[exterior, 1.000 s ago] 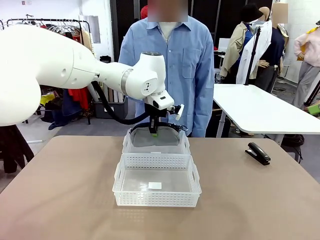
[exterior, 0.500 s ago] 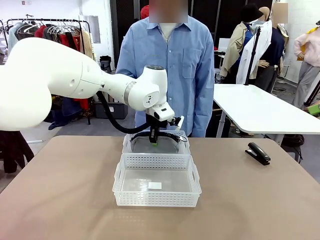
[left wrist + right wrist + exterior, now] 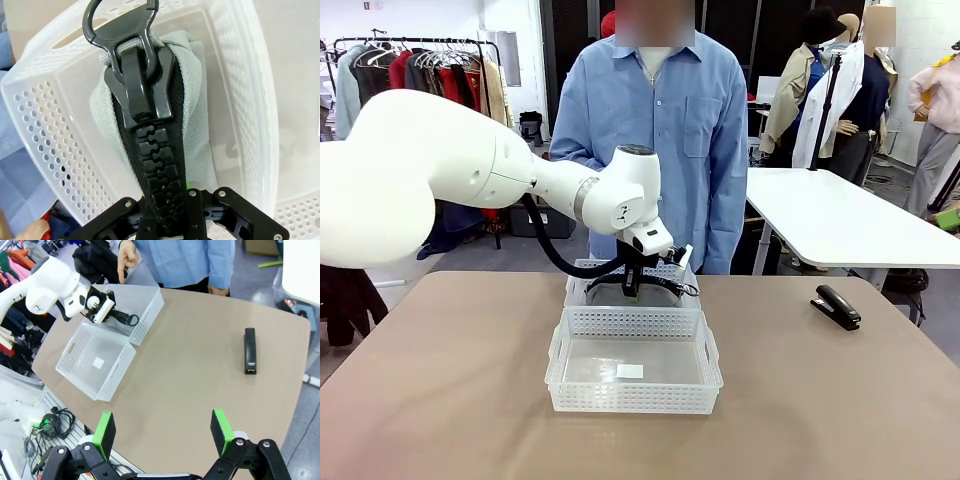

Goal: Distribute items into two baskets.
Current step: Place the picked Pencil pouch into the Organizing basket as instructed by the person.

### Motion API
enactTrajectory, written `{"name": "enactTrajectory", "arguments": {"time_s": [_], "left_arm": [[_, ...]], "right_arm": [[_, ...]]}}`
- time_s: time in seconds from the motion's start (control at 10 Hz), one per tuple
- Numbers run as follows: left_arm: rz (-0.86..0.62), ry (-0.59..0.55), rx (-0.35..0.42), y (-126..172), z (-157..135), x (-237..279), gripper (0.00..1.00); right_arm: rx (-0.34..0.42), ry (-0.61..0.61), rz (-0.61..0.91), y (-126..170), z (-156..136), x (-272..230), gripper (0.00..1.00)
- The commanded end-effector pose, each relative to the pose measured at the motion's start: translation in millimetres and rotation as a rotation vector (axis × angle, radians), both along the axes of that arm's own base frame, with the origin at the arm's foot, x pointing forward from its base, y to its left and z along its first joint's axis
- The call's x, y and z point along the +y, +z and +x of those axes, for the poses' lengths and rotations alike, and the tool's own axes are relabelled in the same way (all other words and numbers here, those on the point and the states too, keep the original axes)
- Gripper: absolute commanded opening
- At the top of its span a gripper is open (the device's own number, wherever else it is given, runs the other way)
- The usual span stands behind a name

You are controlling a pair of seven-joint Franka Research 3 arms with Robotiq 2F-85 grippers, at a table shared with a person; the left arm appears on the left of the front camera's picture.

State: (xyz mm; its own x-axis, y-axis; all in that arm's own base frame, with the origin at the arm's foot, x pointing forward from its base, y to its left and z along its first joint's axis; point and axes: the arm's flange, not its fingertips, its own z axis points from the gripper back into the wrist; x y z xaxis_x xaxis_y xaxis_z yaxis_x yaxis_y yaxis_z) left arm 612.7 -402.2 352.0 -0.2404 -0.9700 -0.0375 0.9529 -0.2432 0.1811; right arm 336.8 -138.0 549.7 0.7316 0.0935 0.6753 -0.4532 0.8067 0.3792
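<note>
Left gripper (image 3: pixel 632 290): clamped on the strap-like band (image 3: pixel 150 150), low inside the far basket (image 3: pixel 50 130). The band is a black toothed strip on grey fabric tape. Its dark slider (image 3: pixel 132 85) lies at 12 o'clock from the jaws. Expect a light, limp item that sags either side of the grasp. The slider is probably the only rigid hold.

Near basket (image 3: pixel 630 325): at 6 o'clock of the far one.

Stapler (image 3: pixel 836 306): on the table (image 3: pixel 470 400) at 3 o'clock, well apart. Likely rigid, denser and smooth, so grasp across its narrow body.

Right gripper (image 3: pixel 162 432): spread wide, empty.

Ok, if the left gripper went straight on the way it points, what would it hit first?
Probably the floor of the far basket, just past the zipper strap held in the jaws; depth is unclear.
</note>
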Motion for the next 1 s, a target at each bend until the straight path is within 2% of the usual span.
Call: {"name": "enactTrajectory", "arguments": {"time_s": [0.0,0.5,0.6,0.9], "left_arm": [[0.007,-0.012,-0.007,-1.4,4.5,-3.0,0.00],[-0.017,0.006,0.017,-3.8,16.6,-4.4,0.00],[-0.023,0.014,0.028,-4.5,19.1,-4.0,0.08],[-0.030,0.021,0.037,-2.8,22.1,-2.6,0.65]], "right_arm": [[-0.018,0.010,0.016,1.2,1.3,-0.2,1.00],[-0.018,0.010,0.016,1.2,1.3,-0.2,1.00],[-0.018,0.010,0.016,1.2,1.3,-0.2,1.00],[-0.018,0.010,0.016,1.2,1.3,-0.2,1.00]]}}
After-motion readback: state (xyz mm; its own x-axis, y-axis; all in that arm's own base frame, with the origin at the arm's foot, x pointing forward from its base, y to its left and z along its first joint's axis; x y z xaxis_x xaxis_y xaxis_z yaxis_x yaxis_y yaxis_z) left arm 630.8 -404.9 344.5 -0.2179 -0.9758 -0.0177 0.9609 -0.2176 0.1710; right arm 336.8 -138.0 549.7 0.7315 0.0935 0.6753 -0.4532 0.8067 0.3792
